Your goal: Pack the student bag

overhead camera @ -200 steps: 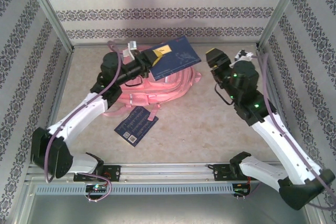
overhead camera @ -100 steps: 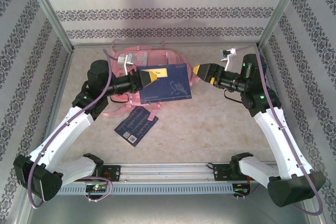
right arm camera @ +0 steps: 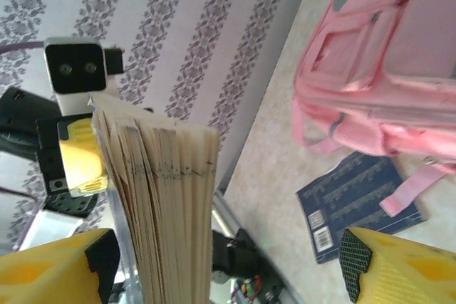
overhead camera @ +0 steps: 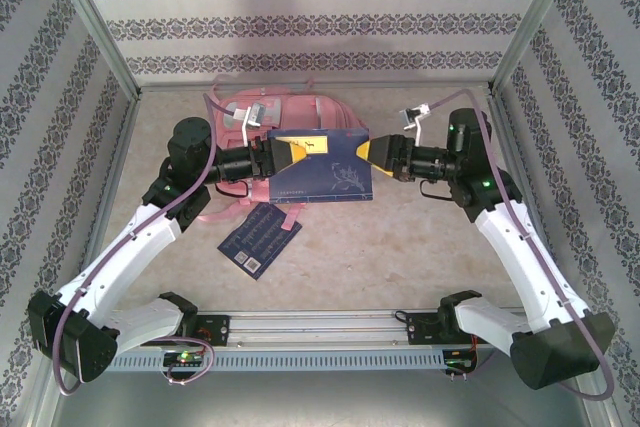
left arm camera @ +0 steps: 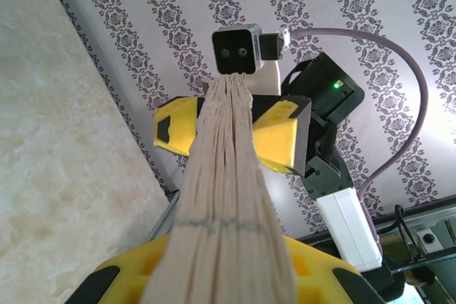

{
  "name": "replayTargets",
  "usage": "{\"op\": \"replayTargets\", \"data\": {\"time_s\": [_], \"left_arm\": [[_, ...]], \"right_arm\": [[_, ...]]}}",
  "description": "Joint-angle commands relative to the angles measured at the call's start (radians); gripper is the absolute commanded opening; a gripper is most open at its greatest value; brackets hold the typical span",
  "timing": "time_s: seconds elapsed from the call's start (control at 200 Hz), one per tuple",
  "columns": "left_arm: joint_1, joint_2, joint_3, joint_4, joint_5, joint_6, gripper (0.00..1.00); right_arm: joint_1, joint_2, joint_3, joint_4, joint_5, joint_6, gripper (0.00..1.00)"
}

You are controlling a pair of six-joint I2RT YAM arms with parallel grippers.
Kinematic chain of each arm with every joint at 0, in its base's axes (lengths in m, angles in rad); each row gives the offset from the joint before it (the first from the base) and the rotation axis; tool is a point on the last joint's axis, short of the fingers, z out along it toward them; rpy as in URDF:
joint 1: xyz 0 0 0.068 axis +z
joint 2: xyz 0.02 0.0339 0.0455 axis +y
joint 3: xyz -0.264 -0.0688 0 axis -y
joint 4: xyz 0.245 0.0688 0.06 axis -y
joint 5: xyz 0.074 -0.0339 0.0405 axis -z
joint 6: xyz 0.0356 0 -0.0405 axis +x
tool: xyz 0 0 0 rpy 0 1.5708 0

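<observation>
Crosswise lies the student bag (overhead camera: pixel 305 115), left gripper (overhead camera: pixel 303 146) pinching the book (overhead camera: pixel 335 173), right gripper (overhead camera: pixel 373 154) spread astride it.

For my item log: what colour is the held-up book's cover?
Dark blue; the book shows best in the top external view.

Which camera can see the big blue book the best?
The top camera: the big blue book shows its blue cover face-on there, lifted between the two arms. Both wrist cameras look at it edge-on and see its cream page edges.
</observation>
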Motion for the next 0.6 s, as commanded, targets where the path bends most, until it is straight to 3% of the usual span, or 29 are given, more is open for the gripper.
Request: {"op": "replayTargets", "data": {"time_s": [0.0,0.14,0.305,0.39,0.595], "left_arm": [[-0.014,-0.006,0.0,0.111,0.023,-0.026,0.0],[-0.018,0.0,-0.004,0.115,0.024,-0.029,0.0],[-0.021,0.002,-0.007,0.111,0.021,-0.029,0.0],[-0.024,0.001,-0.008,0.109,0.02,-0.028,0.0],[-0.028,0.012,-0.007,0.109,0.018,-0.03,0.0]], "right_arm": [[0.039,-0.004,0.002,0.051,-0.119,0.013,0.79],[0.036,-0.01,-0.045,0.17,-0.163,0.131,0.69],[0.037,-0.019,-0.07,0.257,-0.178,0.222,0.42],[0.035,-0.04,-0.094,0.309,-0.15,0.274,0.33],[0.031,-0.064,-0.186,0.617,-0.096,0.508,0.11]]}}
